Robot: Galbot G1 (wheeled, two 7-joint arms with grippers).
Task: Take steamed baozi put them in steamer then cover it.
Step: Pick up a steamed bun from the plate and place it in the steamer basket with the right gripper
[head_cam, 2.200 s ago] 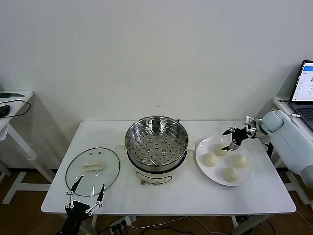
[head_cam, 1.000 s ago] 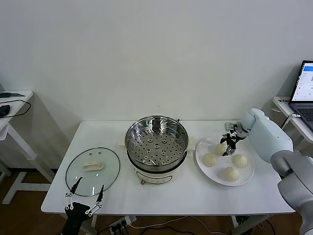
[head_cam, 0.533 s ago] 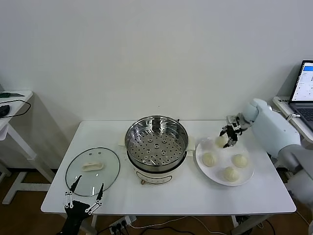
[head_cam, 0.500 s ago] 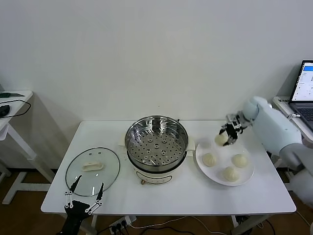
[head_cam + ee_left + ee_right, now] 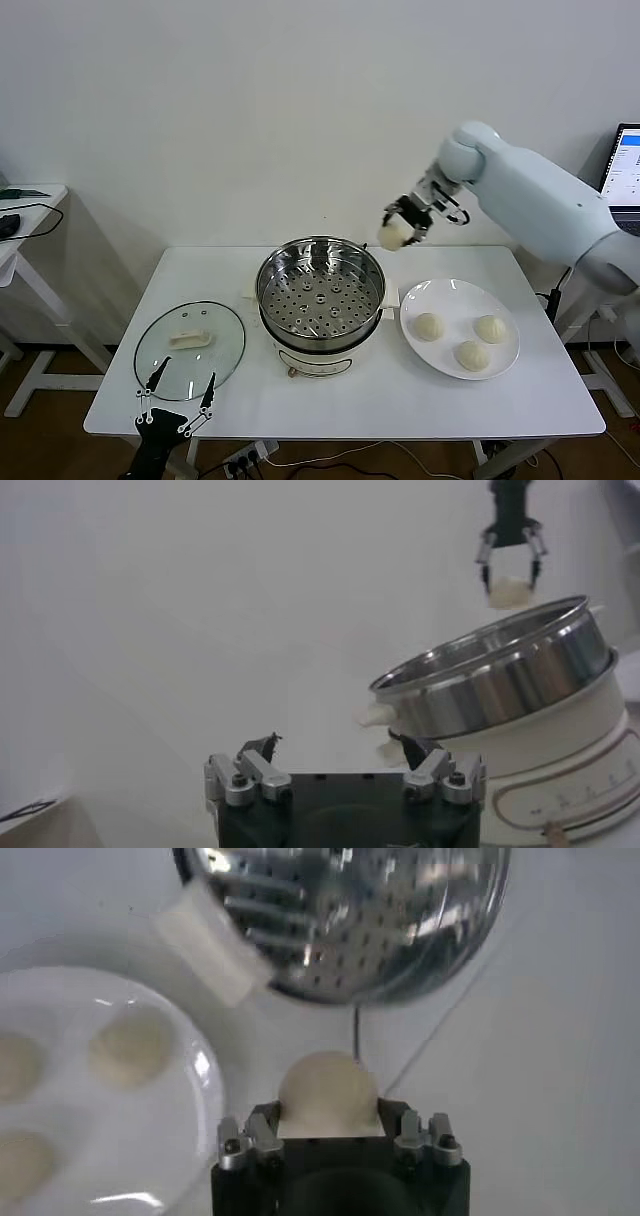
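Above steamer (image 5: 321, 292) rim: right tool (image 5: 405, 226) clamps one baozi (image 5: 393, 233), mid-transfer. Next: lower onto perforated tray, release. Left tool (image 5: 176, 402) idles with fingers spread at worktop (image 5: 330, 400) edge near cover (image 5: 190, 349).

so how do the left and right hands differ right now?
Right hand is raised in the air beside the steamer's far right rim; left hand hovers at the table's near edge, by the cover. Right hand is shut on a baozi; left hand is open and holds nothing. Both are the same black-and-silver two-finger type.
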